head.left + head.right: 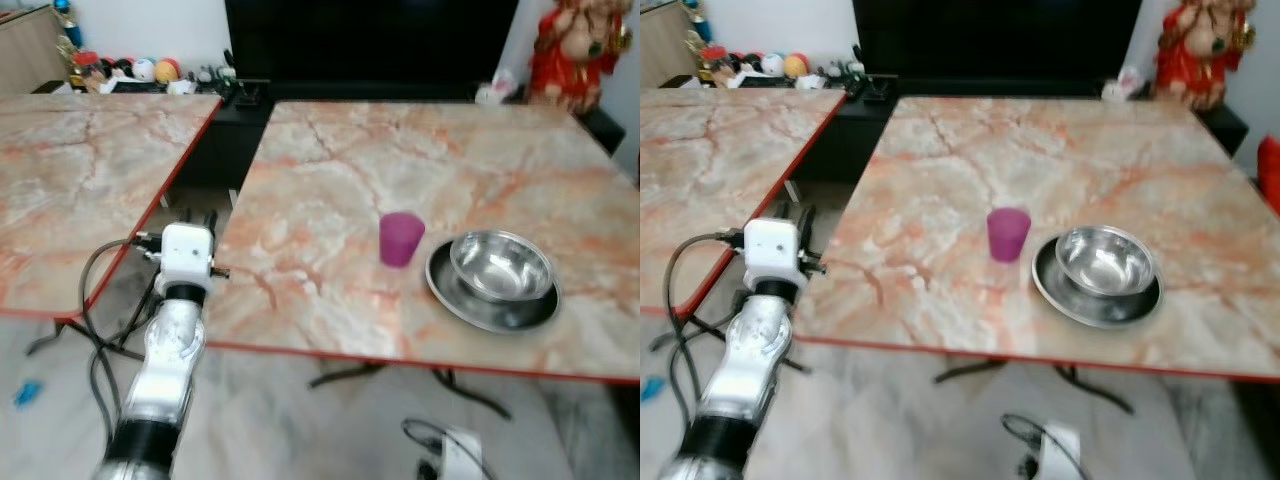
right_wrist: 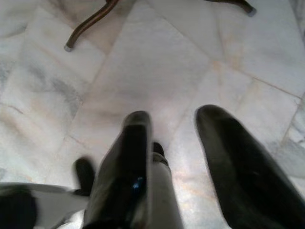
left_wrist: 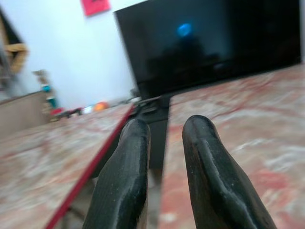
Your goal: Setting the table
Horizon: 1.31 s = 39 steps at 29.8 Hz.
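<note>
Left eye view has our empty, slightly parted left gripper (image 1: 200,222) raised beside the table (image 1: 330,170), whose purple cup (image 1: 401,239) sits just left of the bowl (image 1: 501,265) nested on its plate (image 1: 447,292), place-setting style, right gripper (image 2: 188,157) hanging open over floor.

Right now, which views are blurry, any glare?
Both eye views soft all over; the purple cup and steel bowl still read. Left wrist view: left tool sharpest, tables smeared, a blue reflection on the dark screen. Right wrist view: right tool blurred.
</note>
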Tool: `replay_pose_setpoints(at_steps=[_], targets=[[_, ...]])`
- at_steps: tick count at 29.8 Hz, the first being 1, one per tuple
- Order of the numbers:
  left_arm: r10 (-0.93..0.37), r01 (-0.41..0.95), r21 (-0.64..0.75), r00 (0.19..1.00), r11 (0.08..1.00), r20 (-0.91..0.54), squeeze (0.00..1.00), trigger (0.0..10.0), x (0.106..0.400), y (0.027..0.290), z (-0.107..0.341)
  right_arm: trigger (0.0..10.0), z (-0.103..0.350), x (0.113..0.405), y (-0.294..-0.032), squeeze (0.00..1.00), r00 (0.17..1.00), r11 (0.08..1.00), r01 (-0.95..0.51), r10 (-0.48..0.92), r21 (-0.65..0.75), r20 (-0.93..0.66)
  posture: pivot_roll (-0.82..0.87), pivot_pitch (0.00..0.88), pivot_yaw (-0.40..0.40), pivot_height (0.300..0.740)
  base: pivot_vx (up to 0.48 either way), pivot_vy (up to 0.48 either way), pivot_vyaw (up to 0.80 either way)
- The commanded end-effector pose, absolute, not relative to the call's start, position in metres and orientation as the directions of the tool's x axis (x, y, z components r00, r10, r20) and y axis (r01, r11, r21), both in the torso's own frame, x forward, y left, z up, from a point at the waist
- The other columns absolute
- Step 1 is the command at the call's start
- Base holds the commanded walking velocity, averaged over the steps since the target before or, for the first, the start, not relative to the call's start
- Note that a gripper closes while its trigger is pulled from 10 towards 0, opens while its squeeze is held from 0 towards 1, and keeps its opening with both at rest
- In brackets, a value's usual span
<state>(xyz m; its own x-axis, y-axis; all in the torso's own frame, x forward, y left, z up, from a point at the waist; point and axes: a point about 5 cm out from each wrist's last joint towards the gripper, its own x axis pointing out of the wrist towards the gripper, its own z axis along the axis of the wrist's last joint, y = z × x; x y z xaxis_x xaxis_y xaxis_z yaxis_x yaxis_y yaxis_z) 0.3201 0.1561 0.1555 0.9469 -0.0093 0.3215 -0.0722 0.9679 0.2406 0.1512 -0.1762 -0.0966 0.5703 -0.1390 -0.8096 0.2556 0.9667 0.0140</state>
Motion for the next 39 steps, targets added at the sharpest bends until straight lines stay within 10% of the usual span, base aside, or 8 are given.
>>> replay_pose_setpoints(at_steps=[1, 39], targets=[[0.01, -0.1, 0.251, 0.942, 0.963, 0.337, 0.0, 10.0, 0.3209, 0.1646, 0.1595, 10.0, -0.0955, 0.1551, -0.1715, 0.0, 0.58, 0.967, 0.253, -0.129, 0.028, -0.804, 0.06, 0.0, -0.012, 0.74, 0.0, 0.48, 0.0], [0.015, -0.108, 0.253, 0.939, 0.961, 0.344, 0.0, 10.0, 0.3209, 0.1669, 0.1597, 10.0, -0.0953, 0.1561, -0.1699, 0.0, 0.582, 0.975, 0.222, -0.113, 0.024, -0.805, 0.07, 0.0, -0.01, 0.74, 0.0, 0.433, 0.0]])
